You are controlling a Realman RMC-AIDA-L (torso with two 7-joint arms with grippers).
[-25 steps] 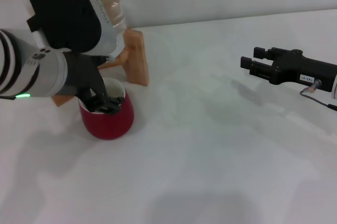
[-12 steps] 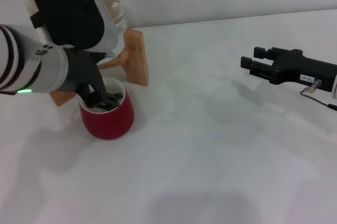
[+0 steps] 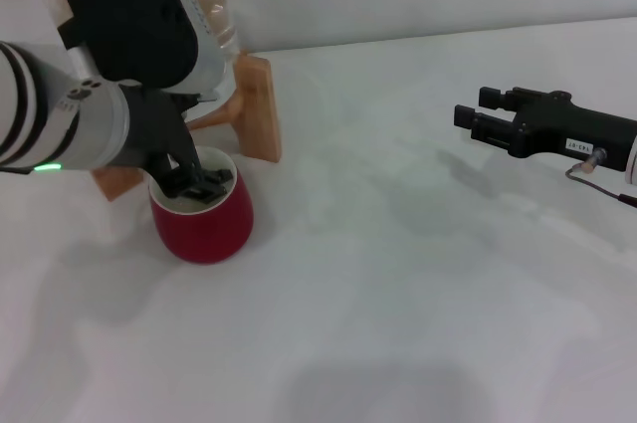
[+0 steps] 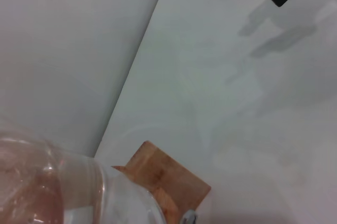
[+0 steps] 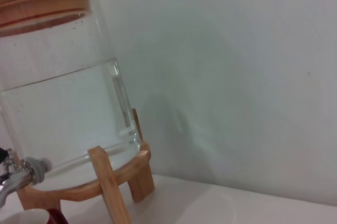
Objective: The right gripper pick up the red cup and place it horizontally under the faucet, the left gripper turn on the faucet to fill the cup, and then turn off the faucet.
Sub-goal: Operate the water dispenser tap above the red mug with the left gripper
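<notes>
L gripper [image 3: 204, 184], black two-finger claw on a thick silver-white arm w/ green light, hangs right over the mouth of the squat dark-red ceramic cup [image 3: 203, 220]. Can't tell if it's spread or closed. Chrome faucet [image 5: 18, 176] w/ lever sits just above the cup, on the clear water jar [image 5: 66, 97] on its wooden stand [image 3: 254, 105]. R gripper [image 3: 476, 116], black claw, fingers apart, empty, well off to the right.

Judgement: lever lies just up from the claw; L arm far nearer.

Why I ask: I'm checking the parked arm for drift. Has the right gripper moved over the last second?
No. In the head view the right gripper hangs at the same spot above the table, as far from the wooden stand as before.
</notes>
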